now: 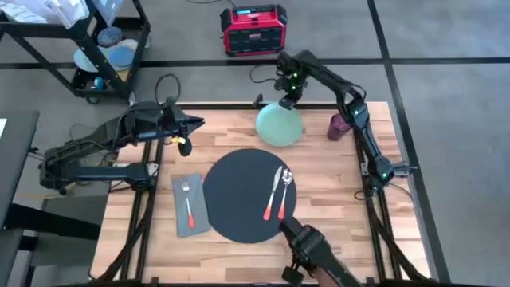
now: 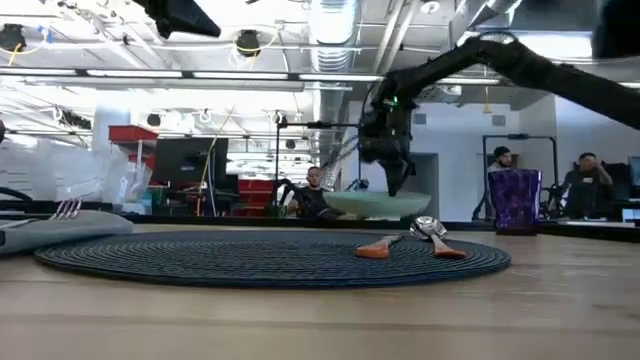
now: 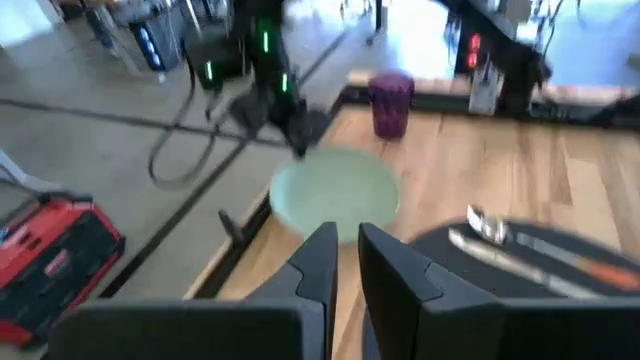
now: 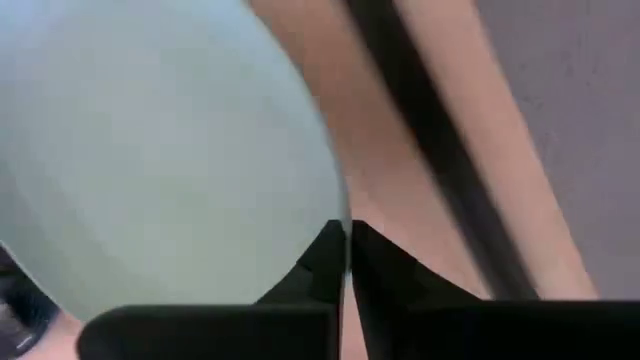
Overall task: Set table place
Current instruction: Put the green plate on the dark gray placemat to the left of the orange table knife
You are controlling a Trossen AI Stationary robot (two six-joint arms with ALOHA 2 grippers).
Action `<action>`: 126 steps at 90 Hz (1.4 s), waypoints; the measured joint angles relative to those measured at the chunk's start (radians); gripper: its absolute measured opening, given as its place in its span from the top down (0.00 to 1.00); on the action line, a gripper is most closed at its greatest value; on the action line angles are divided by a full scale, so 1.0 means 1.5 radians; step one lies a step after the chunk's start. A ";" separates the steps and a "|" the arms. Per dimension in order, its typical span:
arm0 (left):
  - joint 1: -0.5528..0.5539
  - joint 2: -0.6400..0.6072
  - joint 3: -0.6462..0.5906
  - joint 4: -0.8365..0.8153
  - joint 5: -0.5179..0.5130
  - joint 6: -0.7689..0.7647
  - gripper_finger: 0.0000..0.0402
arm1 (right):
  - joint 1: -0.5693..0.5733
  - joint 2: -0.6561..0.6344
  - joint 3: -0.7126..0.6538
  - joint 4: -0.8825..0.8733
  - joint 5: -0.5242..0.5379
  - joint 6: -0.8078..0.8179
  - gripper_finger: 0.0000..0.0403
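Right tool (image 1: pixel 288 102) pinches far rim of green plate (image 1: pixel 280 125), fingers clamped, plate beyond placemat (image 1: pixel 247 195) just above desk (image 1: pixel 335 175). Left tool (image 1: pixel 199 122) nearly closed, empty, left of plate.

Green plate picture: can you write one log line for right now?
right hand: shut on green plate, far table edge | left hand: shut, waiting | mat: no plate

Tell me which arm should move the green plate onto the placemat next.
Right. The right gripper is already at the far rim of the green plate, apparently shut on it, just beyond the placemat. The left gripper hangs shut over the table's left side, away from the plate.
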 joint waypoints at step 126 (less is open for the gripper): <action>0.000 -0.071 0.000 -0.197 -0.087 0.002 0.93 | 0.404 -0.060 -0.127 0.232 -0.102 0.090 1.00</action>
